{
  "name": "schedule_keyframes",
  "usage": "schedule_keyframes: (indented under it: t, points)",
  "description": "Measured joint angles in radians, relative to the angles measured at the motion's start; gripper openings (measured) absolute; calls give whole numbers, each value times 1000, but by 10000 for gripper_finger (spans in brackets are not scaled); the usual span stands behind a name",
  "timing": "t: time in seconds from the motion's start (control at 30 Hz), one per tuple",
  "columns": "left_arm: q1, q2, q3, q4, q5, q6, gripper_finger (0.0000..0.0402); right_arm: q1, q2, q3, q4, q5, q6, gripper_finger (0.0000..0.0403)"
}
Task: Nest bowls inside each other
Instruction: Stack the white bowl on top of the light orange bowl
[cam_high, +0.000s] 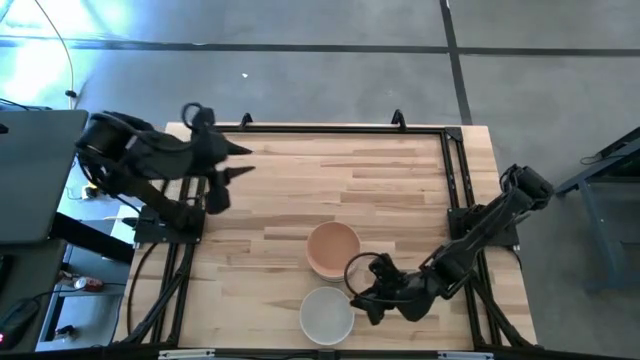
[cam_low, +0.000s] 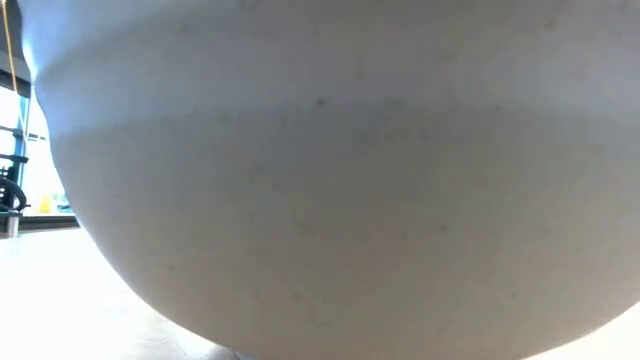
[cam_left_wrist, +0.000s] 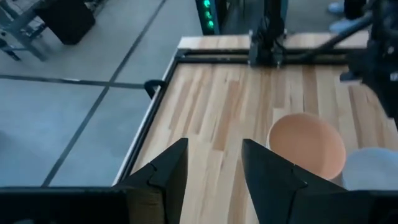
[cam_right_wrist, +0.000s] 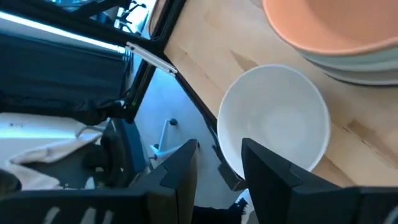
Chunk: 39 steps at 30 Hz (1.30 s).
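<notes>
A peach-orange bowl (cam_high: 333, 248) sits on top of a stack of pale bowls (cam_right_wrist: 364, 67) near the middle of the table's front half. A lone white bowl (cam_high: 327, 314) stands upright on its base close to the near edge, and its wall fills the low view (cam_low: 320, 180). My right gripper (cam_right_wrist: 217, 167) is open just right of this bowl. It slants down, with both fingers still up beside the bowl, outside the rim (cam_right_wrist: 221, 149), and no touch shows. My left gripper (cam_high: 243, 162) is open, raised at the far left, far from the bowls.
A black frame rail (cam_high: 455, 170) runs around the wooden table top (cam_high: 350, 180). The bare wood between my left gripper and the bowls is free. Beyond the near edge lie cables and dark gear (cam_right_wrist: 74, 143).
</notes>
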Motion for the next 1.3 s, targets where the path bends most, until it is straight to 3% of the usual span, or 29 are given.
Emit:
schedule_keyframes:
  t: [0.53,0.8,1.07,1.3]
  points:
    - [-23,-46,0,0,-31,-40,141,-9,31,0,-127,-67,262,119]
    - [-22,-42,-1,0,-28,-41,141,-67,184,38,3,-285,249,119]
    - [-22,-51,0,0,-31,-36,141,-67,284,214,-274,-325,269,119]
    - [-22,-52,0,0,-31,-18,141,-76,290,273,-372,-309,308,119]
